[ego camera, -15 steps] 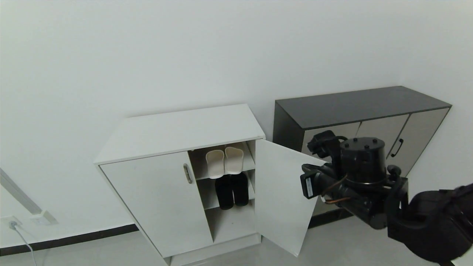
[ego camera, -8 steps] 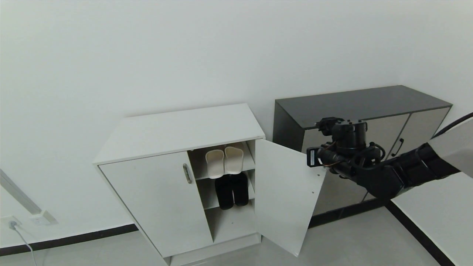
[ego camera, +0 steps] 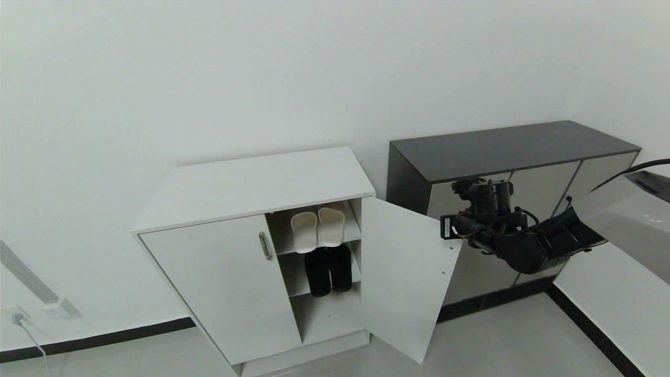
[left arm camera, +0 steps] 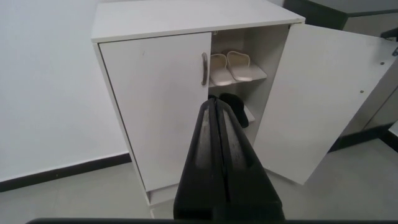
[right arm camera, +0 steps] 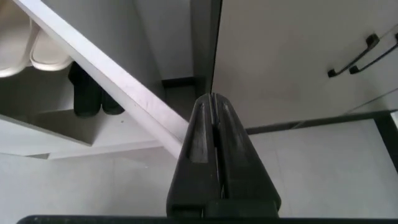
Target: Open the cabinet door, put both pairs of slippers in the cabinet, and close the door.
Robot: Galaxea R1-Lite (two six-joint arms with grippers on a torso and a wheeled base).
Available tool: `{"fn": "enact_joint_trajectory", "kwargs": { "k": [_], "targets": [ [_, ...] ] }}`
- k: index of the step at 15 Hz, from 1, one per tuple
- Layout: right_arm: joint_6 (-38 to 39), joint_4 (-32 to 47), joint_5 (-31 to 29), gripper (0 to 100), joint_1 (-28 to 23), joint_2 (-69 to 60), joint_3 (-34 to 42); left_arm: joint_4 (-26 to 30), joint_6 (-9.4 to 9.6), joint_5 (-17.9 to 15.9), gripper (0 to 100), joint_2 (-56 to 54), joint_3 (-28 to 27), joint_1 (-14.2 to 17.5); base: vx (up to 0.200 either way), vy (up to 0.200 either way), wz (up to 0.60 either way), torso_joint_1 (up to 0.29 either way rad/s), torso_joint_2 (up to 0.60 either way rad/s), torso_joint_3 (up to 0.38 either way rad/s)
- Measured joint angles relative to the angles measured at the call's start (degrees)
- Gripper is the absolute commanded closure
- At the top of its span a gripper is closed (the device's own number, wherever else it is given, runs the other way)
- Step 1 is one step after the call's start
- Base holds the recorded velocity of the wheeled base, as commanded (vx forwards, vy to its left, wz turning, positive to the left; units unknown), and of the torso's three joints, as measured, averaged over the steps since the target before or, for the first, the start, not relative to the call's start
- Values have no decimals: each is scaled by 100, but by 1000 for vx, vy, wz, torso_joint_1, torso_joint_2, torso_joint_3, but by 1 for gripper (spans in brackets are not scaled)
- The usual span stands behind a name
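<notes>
The white shoe cabinet (ego camera: 251, 186) stood against the wall with its left door (ego camera: 220, 283) closed and its right door (ego camera: 403, 267) swung wide open. A slim metal handle (ego camera: 265, 245) sat on the closed door's inner edge.

Both pairs were inside the cabinet's open half. The cream slippers (ego camera: 318, 228) lay side by side on the top shelf, and the black slippers (ego camera: 328, 269) sat side by side on the shelf directly under them. The cabinet's lowest compartment (ego camera: 324, 317) showed bare white board.

The right arm (ego camera: 523, 243) reached in from the cabinet's right. The right gripper (right arm camera: 212, 98) had its jaws pressed together on nothing, its tip just beside the free edge of the open door, on the door's outer face (whether it touched the board, I could not tell). A small pale tag (ego camera: 445, 228) on that arm faced the cabinet, its print too small to read.

The left gripper (left arm camera: 215, 102) hung in front of the cabinet, well apart from it. Its jaws were likewise closed flat against each other and empty, aimed toward the handle.

To the cabinet's right stood a dark sideboard (ego camera: 497, 149) with grey doors. To the cabinet's left, low on the wall, was a socket (ego camera: 15, 315) with a white cable plugged in.
</notes>
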Motion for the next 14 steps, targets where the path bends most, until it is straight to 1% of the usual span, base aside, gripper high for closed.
{"fn": "enact_joint_trajectory", "kwargs": {
  "k": [4,7,11,14],
  "targets": [
    [-1,-9,-6,100,72,-33,129,0,-2,0,100,0,-2,0,0,0,0,0,0,0],
    [-12,0,-6,100,460,-367,616,0,-2,0,100,0,-2,0,0,0,0,0,0,0],
    [-26,-59,-20,100,1211,-1020,1481,0,-2,0,100,0,0,0,0,0,0,0,0,0],
    [-77,-63,-11,100,1409,-1460,1836,0,-2,0,100,0,0,0,0,0,0,0,0,0]
  ]
}}
